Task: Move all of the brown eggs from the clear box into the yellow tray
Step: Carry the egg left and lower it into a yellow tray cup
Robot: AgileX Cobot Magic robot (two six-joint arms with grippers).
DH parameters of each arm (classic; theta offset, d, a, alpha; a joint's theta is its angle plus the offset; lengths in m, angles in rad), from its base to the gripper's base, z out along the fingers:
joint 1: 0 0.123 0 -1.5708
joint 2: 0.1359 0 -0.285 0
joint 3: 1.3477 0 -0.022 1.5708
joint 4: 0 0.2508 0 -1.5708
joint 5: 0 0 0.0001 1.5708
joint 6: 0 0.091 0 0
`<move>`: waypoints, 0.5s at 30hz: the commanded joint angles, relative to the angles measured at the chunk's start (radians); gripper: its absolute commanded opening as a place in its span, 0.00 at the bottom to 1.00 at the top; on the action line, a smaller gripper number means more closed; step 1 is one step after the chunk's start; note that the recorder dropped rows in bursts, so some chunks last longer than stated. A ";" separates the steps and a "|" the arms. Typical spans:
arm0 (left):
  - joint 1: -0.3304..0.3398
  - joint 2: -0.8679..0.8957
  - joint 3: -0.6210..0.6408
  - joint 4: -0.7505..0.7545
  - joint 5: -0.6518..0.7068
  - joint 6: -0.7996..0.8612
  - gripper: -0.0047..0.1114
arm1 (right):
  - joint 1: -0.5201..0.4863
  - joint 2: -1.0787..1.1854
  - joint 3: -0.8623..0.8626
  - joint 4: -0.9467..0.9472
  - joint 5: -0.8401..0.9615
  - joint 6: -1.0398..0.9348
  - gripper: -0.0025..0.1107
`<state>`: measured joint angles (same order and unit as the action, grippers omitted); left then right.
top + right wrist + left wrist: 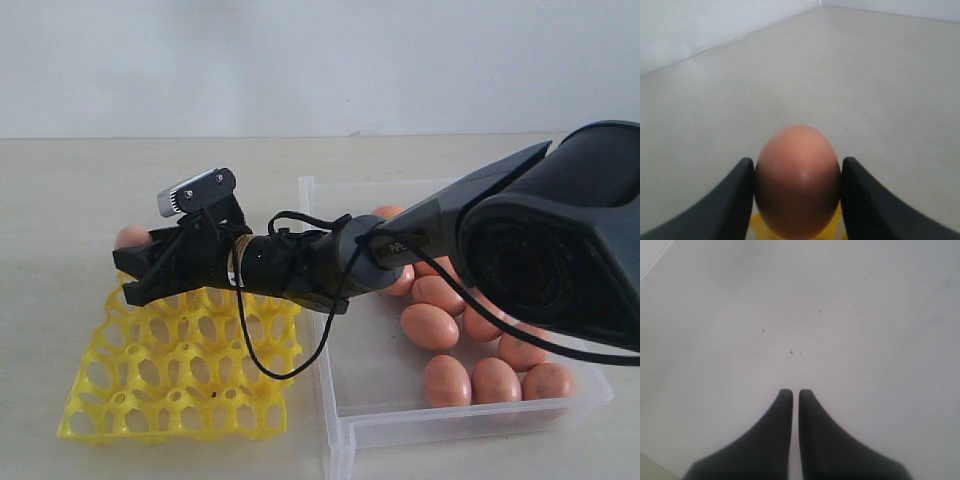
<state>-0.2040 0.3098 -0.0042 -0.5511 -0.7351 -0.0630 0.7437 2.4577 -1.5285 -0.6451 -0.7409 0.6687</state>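
Observation:
My right gripper (135,262) reaches across to the far left corner of the yellow tray (180,365) and is shut on a brown egg (131,237). In the right wrist view that egg (797,180) fills the gap between both fingers, with yellow tray (757,225) showing just beneath it. Several brown eggs (430,325) lie in the clear box (350,430) on the right, partly hidden behind the arm. The tray's other cups that I can see hold nothing. My left gripper (795,392) is shut over bare pale surface and is out of the exterior view.
The right arm's large black body (540,240) covers the right side of the box. A black cable (250,350) loops down from the wrist over the tray. A pale wall (300,60) stands behind the table.

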 commanded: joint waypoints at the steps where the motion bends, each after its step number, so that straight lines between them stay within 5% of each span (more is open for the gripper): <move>1: 0.002 -0.003 0.004 -0.003 0.000 0.005 0.08 | 0.006 -0.005 0.000 -0.053 0.039 0.026 0.02; 8: 0.002 -0.003 0.004 -0.003 0.000 0.005 0.08 | 0.006 -0.007 0.000 -0.083 0.055 0.042 0.05; 15: 0.002 -0.003 0.004 -0.003 0.004 0.005 0.08 | 0.006 -0.007 0.000 -0.074 0.077 0.050 0.38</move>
<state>-0.2040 0.3098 -0.0042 -0.5511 -0.7351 -0.0630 0.7475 2.4503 -1.5324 -0.7118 -0.7063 0.7151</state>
